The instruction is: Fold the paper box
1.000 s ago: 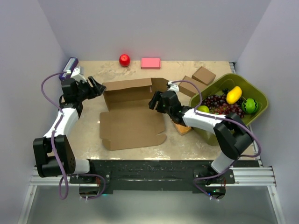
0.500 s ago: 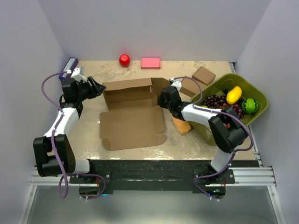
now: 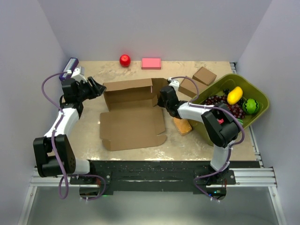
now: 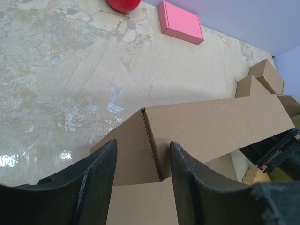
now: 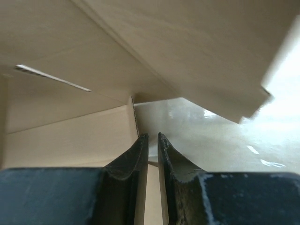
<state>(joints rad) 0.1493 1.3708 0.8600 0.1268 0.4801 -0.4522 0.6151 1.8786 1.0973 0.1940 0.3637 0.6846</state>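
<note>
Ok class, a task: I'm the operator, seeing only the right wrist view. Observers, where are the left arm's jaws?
Observer: The left jaws are open, with the paper box's raised left corner between them.
Operator: What's beyond the box?
Observer: A red ball and a pink flat box at the table's far edge.
Operator: And to my right?
Observer: A green bin holding fruit.
</note>
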